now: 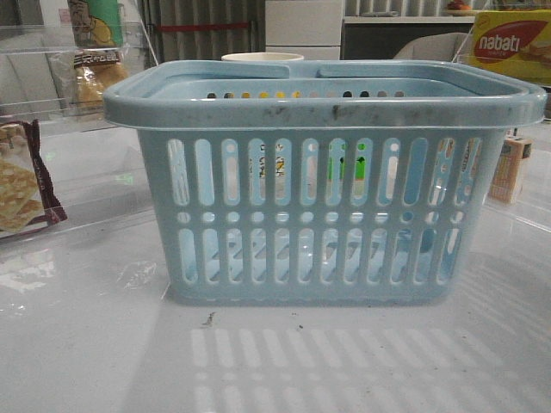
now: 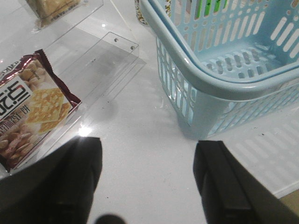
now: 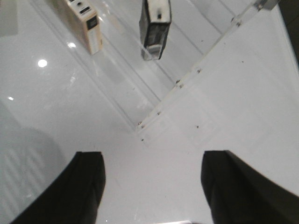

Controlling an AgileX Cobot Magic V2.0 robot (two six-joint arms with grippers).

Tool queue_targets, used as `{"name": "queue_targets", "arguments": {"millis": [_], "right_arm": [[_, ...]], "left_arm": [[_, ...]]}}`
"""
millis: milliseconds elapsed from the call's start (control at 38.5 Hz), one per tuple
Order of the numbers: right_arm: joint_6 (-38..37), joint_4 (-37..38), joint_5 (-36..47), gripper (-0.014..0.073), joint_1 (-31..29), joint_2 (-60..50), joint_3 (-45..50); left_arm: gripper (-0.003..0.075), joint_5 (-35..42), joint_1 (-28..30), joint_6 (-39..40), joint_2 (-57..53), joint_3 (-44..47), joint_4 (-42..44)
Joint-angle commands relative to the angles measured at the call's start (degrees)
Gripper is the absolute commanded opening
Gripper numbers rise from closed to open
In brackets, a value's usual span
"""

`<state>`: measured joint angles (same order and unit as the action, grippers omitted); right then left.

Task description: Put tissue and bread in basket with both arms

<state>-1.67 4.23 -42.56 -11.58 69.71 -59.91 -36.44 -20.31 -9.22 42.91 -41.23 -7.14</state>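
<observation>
The basket [image 1: 323, 206] stands on the table [image 1: 275, 361], about midway between its left and right edges. The cracker packet [image 1: 21, 185] lies near the left edge, left of the basket and apart from it. The bread [image 1: 90, 77] sits behind that packet, toward the far left corner. The carton box [image 1: 510, 169] stands near the right edge, just right of the basket. The tissue [image 3: 156, 28] lies near the carton box.

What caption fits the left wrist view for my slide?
Open left gripper hovering over the white table, between the cracker packet and the empty blue basket.
</observation>
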Motion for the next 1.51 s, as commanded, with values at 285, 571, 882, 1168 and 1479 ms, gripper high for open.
{"name": "queue_targets", "arguments": {"millis": [285, 571, 882, 1168, 1479], "right_arm": [[0.14, 0.80, -0.80, 0.0549, -0.93, 21.01, -20.58], [0.14, 0.80, 3.24, 0.0549, -0.93, 30.15, -26.77], [0.14, 0.85, 7.55, 0.0307, -0.93, 32.43, -26.90], [0.14, 0.81, 6.24, 0.0223, 0.99, 25.75, -27.56], [0.14, -1.07, 4.29, 0.0223, 15.58, 12.74, -27.25]], "left_arm": [[0.0432, 4.37, -0.70, -0.08, -0.07, -1.64, -0.33], [0.0432, 4.37, -0.70, -0.08, -0.07, -1.64, -0.33], [0.0432, 4.37, -0.70, -0.08, -0.07, -1.64, -0.33], [0.0432, 4.37, -0.70, -0.08, -0.07, -1.64, -0.33], [0.0432, 4.48, -0.70, -0.08, -0.07, -1.64, -0.33]]}}
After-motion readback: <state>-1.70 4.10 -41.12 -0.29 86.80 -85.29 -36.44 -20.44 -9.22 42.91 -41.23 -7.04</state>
